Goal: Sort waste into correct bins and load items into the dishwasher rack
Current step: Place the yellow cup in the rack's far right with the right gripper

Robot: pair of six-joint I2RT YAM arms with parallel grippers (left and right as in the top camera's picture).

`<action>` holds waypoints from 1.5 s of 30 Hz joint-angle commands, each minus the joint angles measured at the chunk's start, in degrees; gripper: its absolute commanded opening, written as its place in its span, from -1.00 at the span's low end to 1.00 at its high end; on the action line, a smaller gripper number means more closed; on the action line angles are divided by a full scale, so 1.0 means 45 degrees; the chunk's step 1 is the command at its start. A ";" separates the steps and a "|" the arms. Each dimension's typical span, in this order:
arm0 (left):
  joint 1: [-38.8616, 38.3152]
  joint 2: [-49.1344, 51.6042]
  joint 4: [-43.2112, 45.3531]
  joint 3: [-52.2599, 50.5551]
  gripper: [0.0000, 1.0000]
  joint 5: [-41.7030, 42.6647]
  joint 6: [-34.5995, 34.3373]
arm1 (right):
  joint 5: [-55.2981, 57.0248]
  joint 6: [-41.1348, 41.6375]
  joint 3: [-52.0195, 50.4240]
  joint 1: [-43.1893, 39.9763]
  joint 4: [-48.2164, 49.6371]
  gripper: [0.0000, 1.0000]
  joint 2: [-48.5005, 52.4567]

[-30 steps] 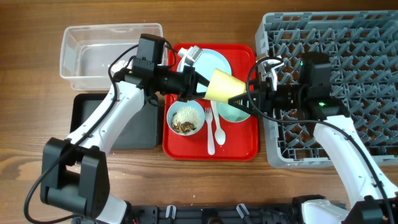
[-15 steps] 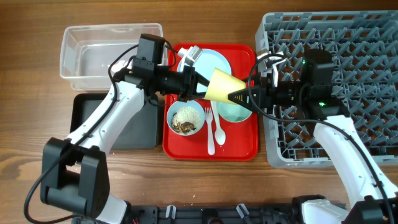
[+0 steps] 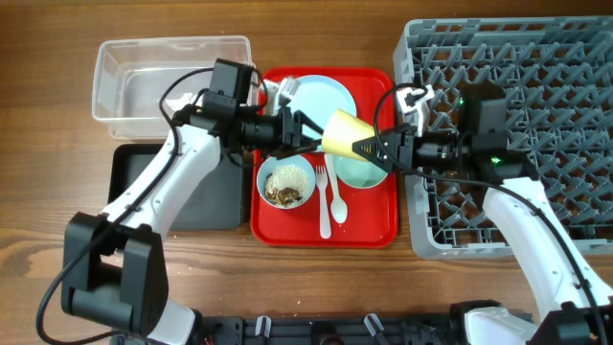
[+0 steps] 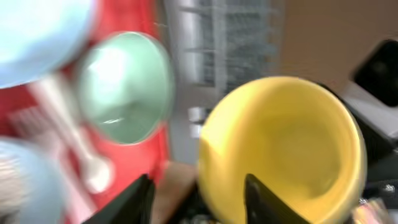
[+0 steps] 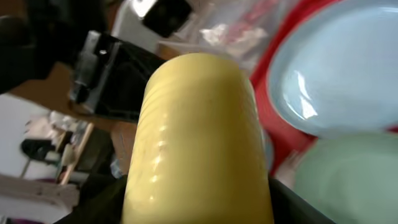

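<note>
The small yellow cup point(image 3: 343, 132) hangs on its side above the red serving tray, and my right gripper point(image 3: 364, 149) is shut on its base end. The right wrist view shows the cup point(image 5: 198, 137) filling the space between the fingers point(image 5: 199, 208). My left gripper point(image 3: 308, 131) is open just left of the cup's mouth and apart from it. In the left wrist view the mouth point(image 4: 283, 149) faces the open fingers point(image 4: 199, 199). The pale blue plate point(image 3: 321, 96), mint-green bowl point(image 3: 362, 172), white-blue bowl point(image 3: 285, 182) with food scraps, fork point(image 3: 323, 192) and spoon point(image 3: 338, 201) lie on the tray.
The red serving tray point(image 3: 383, 230) sits between the bins and the grey dishwasher rack point(image 3: 536, 86). The clear tub point(image 3: 144, 86) is at the back left, with the black tray point(image 3: 192, 206) in front of it.
My left gripper has opened, let go of the yellow cup and drawn back to the left. My right gripper now holds the cup alone and has shifted it slightly right.
</note>
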 commanded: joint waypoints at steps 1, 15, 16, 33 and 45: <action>0.0947 -0.1039 -0.1676 0.0034 0.04 -0.4070 0.1734 | 0.3453 -0.0520 0.1093 -0.0379 -0.1904 -0.91 -0.0889; 0.2205 -0.4231 -0.3789 0.0034 0.13 -0.8869 0.2118 | 1.3857 0.1127 0.6003 -0.6863 -0.9219 -0.92 -0.1243; 0.2205 -0.4231 -0.3798 0.0034 0.14 -0.8869 0.2118 | 1.4032 0.1209 0.6003 -0.7640 -0.9151 -0.92 -0.1117; 0.2205 -0.4231 -0.3949 0.0034 0.23 -0.8869 0.2118 | 1.3639 0.2108 0.6003 -1.0418 -0.8000 -0.18 0.3502; 0.2205 -0.4231 -0.3978 0.0034 0.37 -0.8869 0.2123 | 1.0938 0.1443 0.6348 -1.0418 -0.8242 0.71 0.2458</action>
